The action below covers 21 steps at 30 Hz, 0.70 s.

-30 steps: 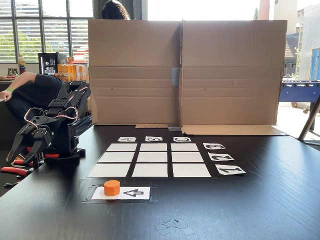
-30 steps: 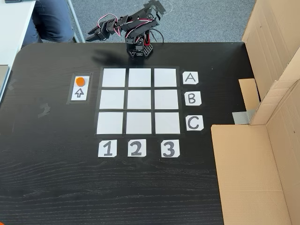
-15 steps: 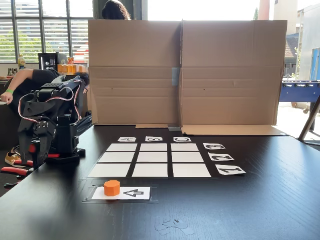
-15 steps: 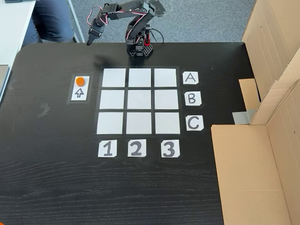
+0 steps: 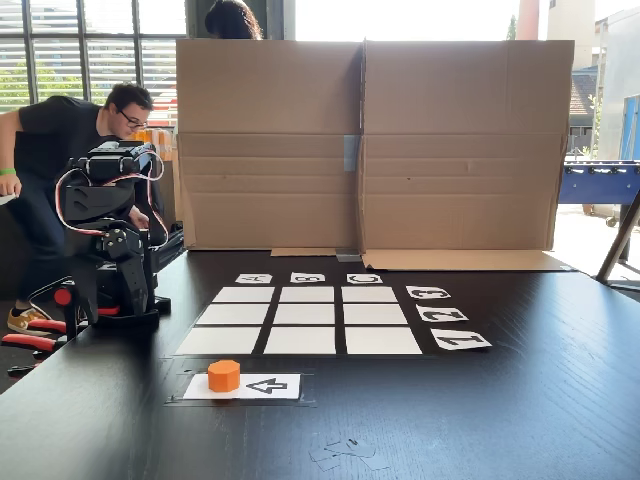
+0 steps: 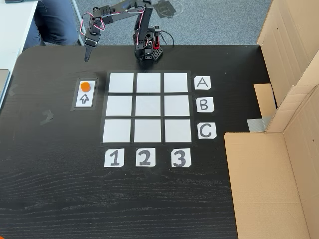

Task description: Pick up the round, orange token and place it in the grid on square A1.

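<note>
The round, orange token (image 5: 224, 375) (image 6: 85, 85) stands on the far end of a white arrow card (image 5: 265, 386) (image 6: 84, 98), beside the grid (image 5: 300, 320) (image 6: 147, 107). Square A1 (image 5: 218, 341) (image 6: 121, 82) is the corner cell nearest the token and is bare. My gripper (image 5: 72, 316) (image 6: 86, 58) hangs pointing down over the dark table, between the arm's base (image 6: 147, 52) and the token, a short way from the card. Its jaws are open, with nothing between them.
A tall cardboard wall (image 5: 370, 145) (image 6: 289, 99) closes the table's side beyond the letter cards. A person (image 5: 60, 130) stands just behind the arm. Red-handled pliers (image 5: 25, 340) lie by the base. Bare black tabletop (image 6: 124, 199) lies past the number cards.
The arm has unfolded from its tucked pose, lifting and reaching out. The gripper swung toward the token's side and now points down. The person behind has straightened up. The token has not moved.
</note>
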Each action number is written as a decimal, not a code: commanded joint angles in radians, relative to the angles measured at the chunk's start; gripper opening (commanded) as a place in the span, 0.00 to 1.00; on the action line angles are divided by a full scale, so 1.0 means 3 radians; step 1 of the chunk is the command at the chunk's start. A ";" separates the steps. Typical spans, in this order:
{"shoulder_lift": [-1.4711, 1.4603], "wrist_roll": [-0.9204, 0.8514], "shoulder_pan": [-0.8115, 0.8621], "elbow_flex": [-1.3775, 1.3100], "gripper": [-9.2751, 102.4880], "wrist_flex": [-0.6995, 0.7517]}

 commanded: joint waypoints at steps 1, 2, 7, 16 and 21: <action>-0.0077 0.0097 -0.0210 -0.0235 0.41 0.0020; -0.0112 0.0118 -0.0266 -0.0276 0.42 0.0026; -0.0440 0.0194 -0.0501 -0.0593 0.44 0.0133; -0.1074 0.0291 -0.0721 -0.1058 0.44 0.0164; -0.1360 0.0317 -0.0777 -0.1304 0.44 0.0164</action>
